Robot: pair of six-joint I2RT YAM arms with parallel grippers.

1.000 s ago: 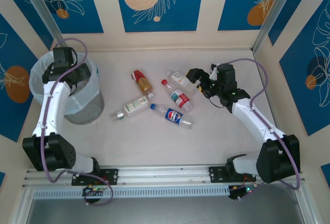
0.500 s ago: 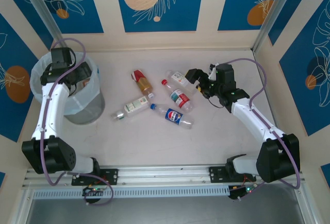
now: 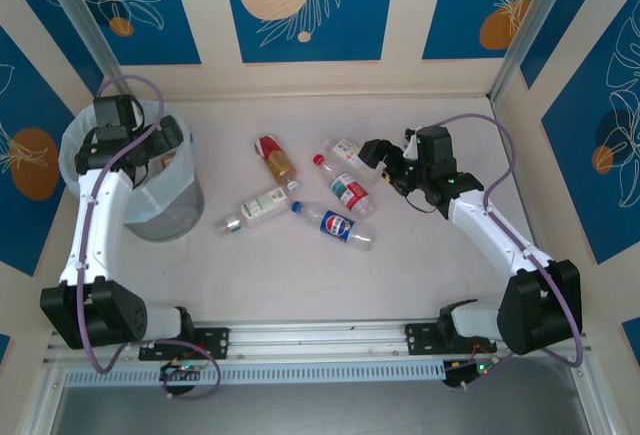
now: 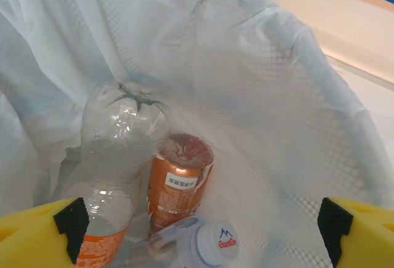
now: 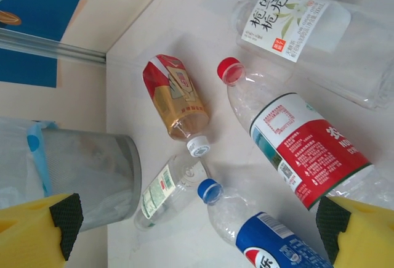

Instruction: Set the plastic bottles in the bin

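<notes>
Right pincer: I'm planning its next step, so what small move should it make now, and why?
Probably lower the right pincer onto the red-capped bottle. The pincer hangs wide open and empty over the table, and in the right wrist view that bottle lies flat beyond its open tips with nothing on top of it.

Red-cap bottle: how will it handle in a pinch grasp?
The red-cap bottle looks empty, so probably light. It lies on its side on the table, so a nudge would likely roll it. Its clear walls may dent, though the closed cap should stiffen it.
</notes>
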